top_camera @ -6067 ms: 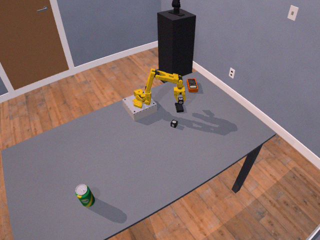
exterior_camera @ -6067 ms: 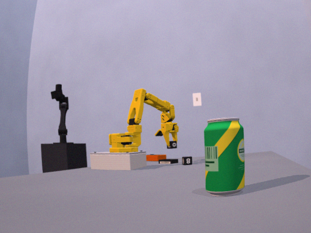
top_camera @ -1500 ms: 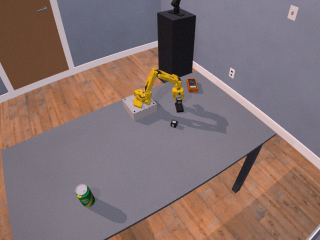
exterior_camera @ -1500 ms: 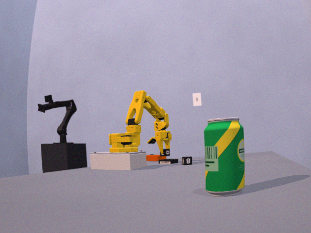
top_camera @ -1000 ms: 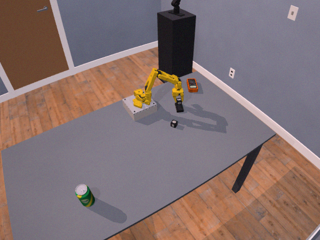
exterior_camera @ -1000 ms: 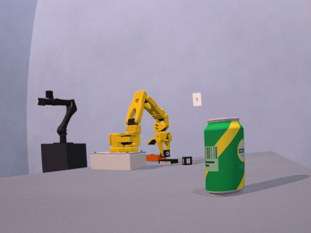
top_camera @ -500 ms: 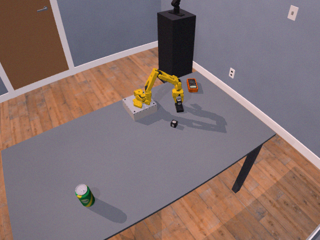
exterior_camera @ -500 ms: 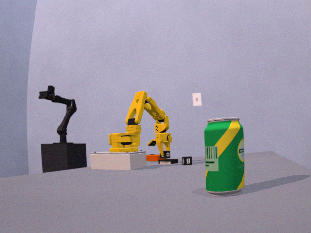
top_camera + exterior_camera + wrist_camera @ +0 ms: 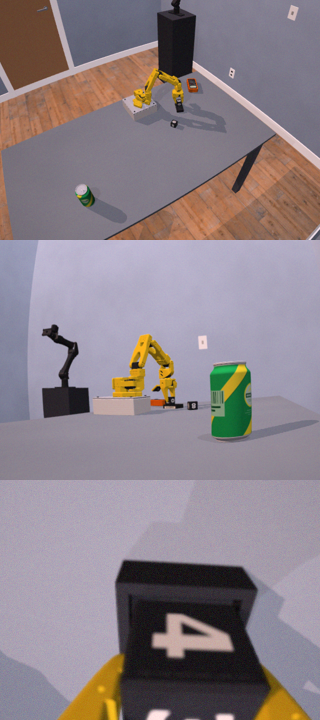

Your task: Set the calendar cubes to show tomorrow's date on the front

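Gripper (image 9: 178, 101) (image 9: 169, 398): clamped on a digit cube (image 9: 178, 101) (image 9: 171, 400) (image 9: 187, 640), its 4 lying sideways in the wrist view.
Held cube: at the tray, apparently over or partly inside it; seating cannot be confirmed.
Tray (image 9: 179, 109) (image 9: 178, 405) (image 9: 186, 574): on the table, its month label visible in the exterior view.
Loose cube (image 9: 173, 123) (image 9: 192, 405): outside the tray, near it, an 8 showing.
Step in hand: probably seating the held cube; square it to the tray walls, lower gently, and release only once flat.

Robot lab, two arms (image 9: 169, 77) (image 9: 139, 353)
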Tool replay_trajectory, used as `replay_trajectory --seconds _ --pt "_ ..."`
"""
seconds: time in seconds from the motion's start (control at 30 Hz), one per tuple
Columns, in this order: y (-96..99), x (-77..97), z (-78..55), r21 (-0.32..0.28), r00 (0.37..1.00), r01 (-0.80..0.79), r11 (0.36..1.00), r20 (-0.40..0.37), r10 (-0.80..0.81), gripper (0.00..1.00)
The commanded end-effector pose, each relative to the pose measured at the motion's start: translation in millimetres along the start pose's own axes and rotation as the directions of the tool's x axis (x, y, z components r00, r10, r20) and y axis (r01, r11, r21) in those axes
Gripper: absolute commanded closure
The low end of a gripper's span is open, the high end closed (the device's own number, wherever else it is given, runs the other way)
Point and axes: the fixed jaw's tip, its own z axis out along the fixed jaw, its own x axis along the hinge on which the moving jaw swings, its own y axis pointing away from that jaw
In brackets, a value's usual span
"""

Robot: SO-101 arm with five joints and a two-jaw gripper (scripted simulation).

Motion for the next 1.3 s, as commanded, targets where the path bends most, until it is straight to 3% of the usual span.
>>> replay_trajectory --seconds 0.0,0.5,0.83,1.27 --pt "5.4 -1.6 5.8 -0.024 1.000 -0.002 1.000 -0.001 0.002 1.00" --pt "5.6 -1.6 10.4 -0.024 1.000 -0.002 1.000 -0.001 0.002 1.00" --pt "5.6 -1.6 10.4 -0.024 1.000 -0.002 1.000 -0.001 0.002 0.83" --pt "5.6 -1.6 10.4 -0.024 1.000 -0.002 1.000 -0.001 0.002 0.79"
